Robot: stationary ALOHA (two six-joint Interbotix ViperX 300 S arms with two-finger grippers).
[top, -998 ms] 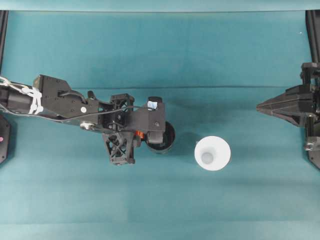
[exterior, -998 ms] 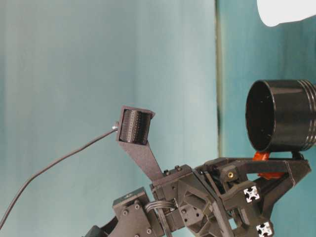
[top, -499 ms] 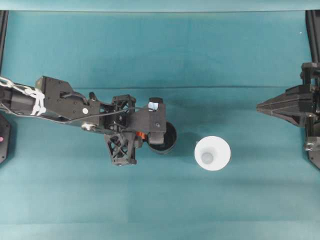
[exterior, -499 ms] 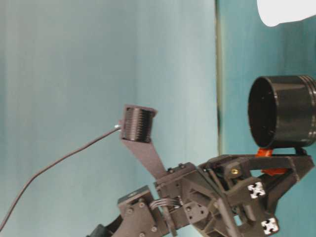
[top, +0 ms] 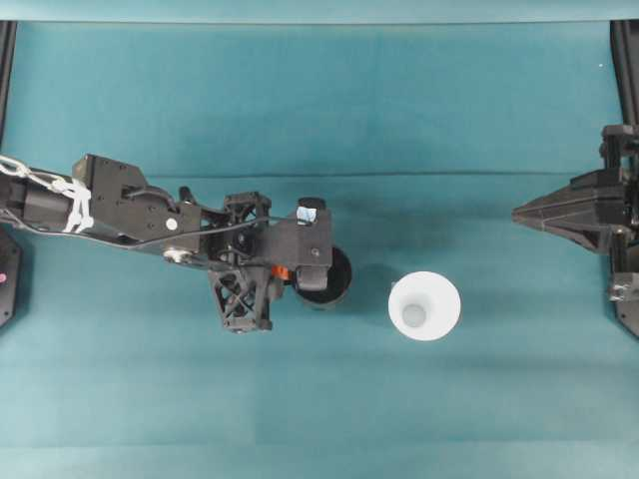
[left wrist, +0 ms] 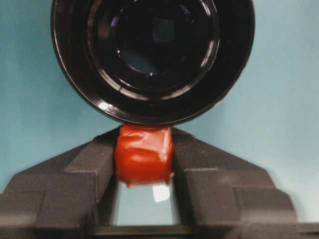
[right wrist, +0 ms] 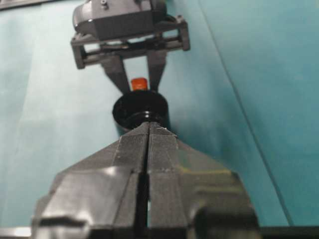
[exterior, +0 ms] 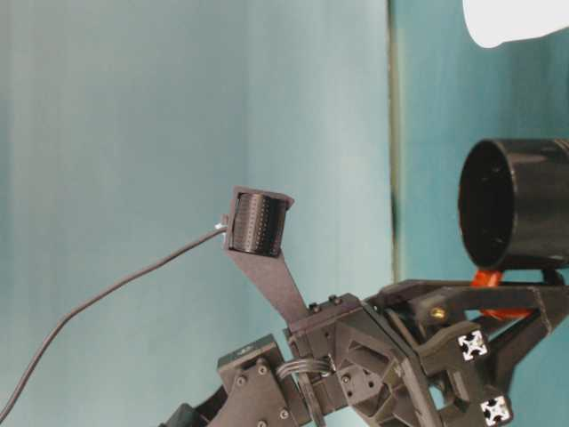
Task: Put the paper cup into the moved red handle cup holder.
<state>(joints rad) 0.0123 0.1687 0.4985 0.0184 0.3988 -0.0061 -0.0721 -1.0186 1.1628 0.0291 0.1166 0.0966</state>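
The red handle cup holder [top: 331, 274] is a glossy black ring, left of the table's centre, with its opening facing up. My left gripper [top: 287, 271] is shut on its red handle [left wrist: 144, 155], one finger on each side of the stub. The wrist view looks straight into the holder [left wrist: 152, 59]. The white paper cup [top: 424, 305] stands upright to the holder's right, a short gap apart, untouched. My right gripper [top: 520, 213] hangs shut at the right edge, well away from the cup. Its closed tips [right wrist: 149, 125] point toward the holder [right wrist: 140, 108].
A teal cloth [top: 319, 110] covers the table, with a fold line across its middle. Black frame parts [top: 626, 299] stand at the right edge and a dark mount [top: 8, 274] at the left edge.
My left gripper has sunk a little toward the table with the holder in it and shifted slightly. The paper cup and the right arm have stayed put.
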